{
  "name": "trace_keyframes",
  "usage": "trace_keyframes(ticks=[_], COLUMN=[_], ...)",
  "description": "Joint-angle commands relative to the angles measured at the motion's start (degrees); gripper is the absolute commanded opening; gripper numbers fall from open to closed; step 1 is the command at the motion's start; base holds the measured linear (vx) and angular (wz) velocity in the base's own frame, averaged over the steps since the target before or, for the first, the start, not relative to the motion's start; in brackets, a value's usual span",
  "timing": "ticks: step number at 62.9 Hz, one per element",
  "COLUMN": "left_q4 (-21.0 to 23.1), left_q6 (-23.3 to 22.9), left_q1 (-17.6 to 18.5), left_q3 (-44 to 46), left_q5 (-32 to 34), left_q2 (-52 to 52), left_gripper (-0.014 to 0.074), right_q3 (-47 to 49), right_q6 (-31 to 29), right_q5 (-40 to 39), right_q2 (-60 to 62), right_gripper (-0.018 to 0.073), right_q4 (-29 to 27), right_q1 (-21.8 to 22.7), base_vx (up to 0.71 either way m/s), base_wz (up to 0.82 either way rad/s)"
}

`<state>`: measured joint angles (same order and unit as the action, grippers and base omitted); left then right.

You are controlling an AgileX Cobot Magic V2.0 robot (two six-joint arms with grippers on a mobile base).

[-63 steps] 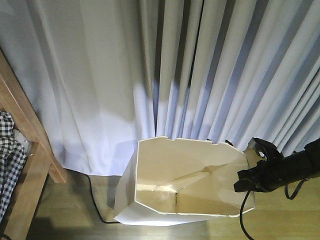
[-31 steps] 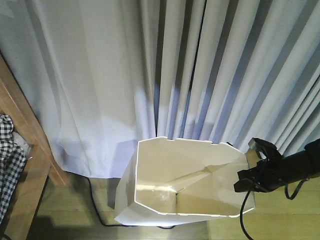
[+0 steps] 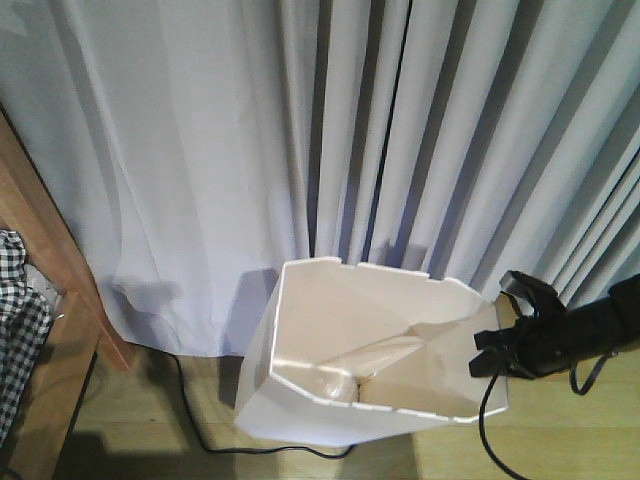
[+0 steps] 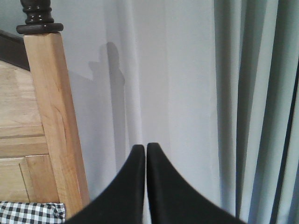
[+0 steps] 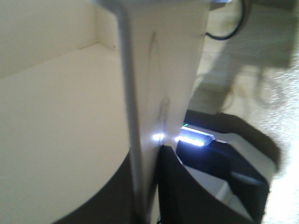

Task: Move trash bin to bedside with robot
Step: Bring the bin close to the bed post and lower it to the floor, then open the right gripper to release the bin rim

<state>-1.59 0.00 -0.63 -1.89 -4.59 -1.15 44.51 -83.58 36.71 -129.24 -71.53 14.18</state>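
Right claw (image 3: 489,352) grips the white trash bin (image 3: 300,400) by its thin rim.

Right arm (image 3: 600,325) is slim and matte black all over, getting chunkier and boxier toward the wrist. The right gripper (image 3: 492,352) is a black claw with a rounded, hoop-shaped bit on top. One thin black cable (image 3: 481,425) trails down from the claw, and a second cable (image 3: 578,390) makes a short loop under the arm. The left gripper (image 4: 145,150) has two smooth black fingers (image 4: 163,186), wide at the base and curving up into thin points. In the right wrist view the fingers look just as dark, but it's too blurry for detail.
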Motion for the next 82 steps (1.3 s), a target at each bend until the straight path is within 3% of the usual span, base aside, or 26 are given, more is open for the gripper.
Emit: trace_keyframes(ticks=[1,13,21,37,70,82], left_q4=[0.5,0.5,0.5,0.5,0.5,0.5], left_q6=[-0.8,-0.8,-0.8,-0.8,-0.8,-0.8], left_q1=[0.4,0.4,0.4,0.4,0.4,0.4], left_q3=[-0.7,-0.7,-0.7,-0.7,-0.7,-0.7], left_q5=[4.2,4.2,4.2,4.2,4.2,4.2], left_q2=[-0.4,-0.4,-0.4,-0.4,-0.4,-0.4], left_gripper=[-0.0006,-0.0006,-0.0006,-0.0006,-0.0006,-0.0006], right_q3=[2.0,3.4,7.2,16.1,32.0,36.6], right_q6=[2.4,3.9,4.7,16.5,20.7,24.1], right_q5=[8.0,-0.1,0.2,-2.6,-2.9,-5.1], right_q2=[3.8,3.6,1.1,-6.2,-26.3,-31.8], right_gripper=[-0.0005,-0.0005,-0.0005,-0.0004,-0.0004,-0.0004], right_q4=[1.3,3.9,7.4,18.7,19.4,23.5], right_q1=[0.0,0.0,0.0,0.0,0.0,-0.2], base_vx=[0.0,0.0,0.0,0.0,0.0,0.0], base_wz=[0.0,0.0,0.0,0.0,0.0,0.0])
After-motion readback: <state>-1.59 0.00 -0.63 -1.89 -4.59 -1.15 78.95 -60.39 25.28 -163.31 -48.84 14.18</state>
